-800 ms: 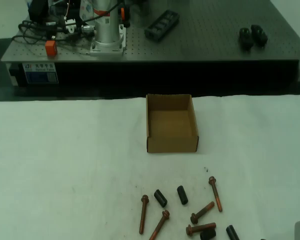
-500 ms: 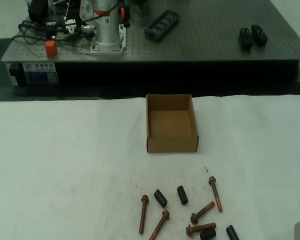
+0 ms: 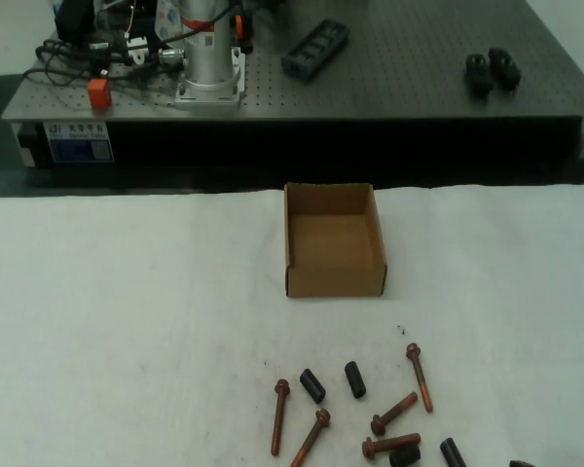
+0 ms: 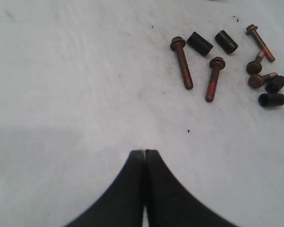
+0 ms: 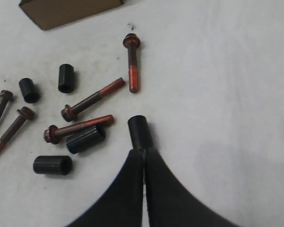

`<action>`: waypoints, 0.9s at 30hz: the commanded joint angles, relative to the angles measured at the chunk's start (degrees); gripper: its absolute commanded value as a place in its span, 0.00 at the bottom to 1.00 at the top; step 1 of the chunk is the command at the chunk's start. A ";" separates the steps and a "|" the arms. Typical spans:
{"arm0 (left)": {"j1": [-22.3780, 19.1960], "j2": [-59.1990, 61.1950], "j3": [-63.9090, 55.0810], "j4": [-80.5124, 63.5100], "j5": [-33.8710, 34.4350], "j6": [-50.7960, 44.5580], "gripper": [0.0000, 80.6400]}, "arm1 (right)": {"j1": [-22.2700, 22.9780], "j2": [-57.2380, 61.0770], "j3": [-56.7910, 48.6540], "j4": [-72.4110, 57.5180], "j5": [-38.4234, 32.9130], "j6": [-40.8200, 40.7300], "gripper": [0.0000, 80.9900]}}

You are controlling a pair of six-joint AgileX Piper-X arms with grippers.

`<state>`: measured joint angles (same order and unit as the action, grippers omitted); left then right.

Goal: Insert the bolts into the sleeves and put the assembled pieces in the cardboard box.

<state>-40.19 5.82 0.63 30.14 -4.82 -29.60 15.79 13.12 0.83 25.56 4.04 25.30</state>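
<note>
Several copper-coloured bolts and short black sleeves lie loose on the white cloth near the bench's front edge, among them a bolt (image 3: 279, 416) and a sleeve (image 3: 312, 385). The cardboard box (image 3: 333, 275) stands open farther back, nothing visible inside. My right gripper (image 5: 143, 150) is shut and holds nothing. Its tips sit just short of one black sleeve (image 5: 140, 132), with bolts (image 5: 131, 61) (image 5: 92, 100) and another sleeve (image 5: 85, 138) close by. My left gripper (image 4: 145, 152) is shut too, over bare cloth, well apart from the nearest bolt (image 4: 182, 63) and sleeve (image 4: 200, 43).
Behind the cloth runs a dark perforated bench (image 3: 399, 68) carrying a metal post (image 3: 209, 53), cables and black parts (image 3: 492, 70). Bare white cloth stretches to the left of the box and of the parts.
In the high view, a grey arm part at the bottom right corner has slid almost out of the picture. Bolts, sleeves and box have not moved.
</note>
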 commanded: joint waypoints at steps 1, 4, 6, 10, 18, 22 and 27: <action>0.06 -0.36 -0.63 -0.53 -1.18 0.59 0.01 | 0.21 -0.38 -0.83 -0.58 5.73 -1.60 0.00; 0.06 -0.36 -0.63 -0.68 -0.42 0.05 0.01 | 0.21 -0.38 -0.83 -1.62 4.46 -2.74 0.00; 0.06 -0.36 -0.63 -2.35 3.02 -0.21 0.01 | 0.21 -0.38 -0.83 -6.85 0.08 0.91 0.00; 0.06 -0.05 -0.63 -12.98 8.45 0.07 0.06 | 0.32 1.02 -0.83 -19.80 -7.53 0.77 0.10; 0.06 11.44 -3.09 -19.56 7.82 3.64 0.35 | 0.32 21.55 -8.60 -19.83 -7.71 -5.63 0.33; 0.06 20.95 -8.21 -19.56 7.95 9.91 0.34 | 0.32 39.53 -19.95 -13.89 -6.97 -10.12 0.33; 0.06 35.25 -15.81 -19.56 8.07 10.86 0.34 | 0.19 62.89 -39.77 3.36 -4.43 -18.61 0.33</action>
<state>-40.19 39.49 -12.32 11.38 3.10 -19.91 15.99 45.65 -13.69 9.29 -3.20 18.07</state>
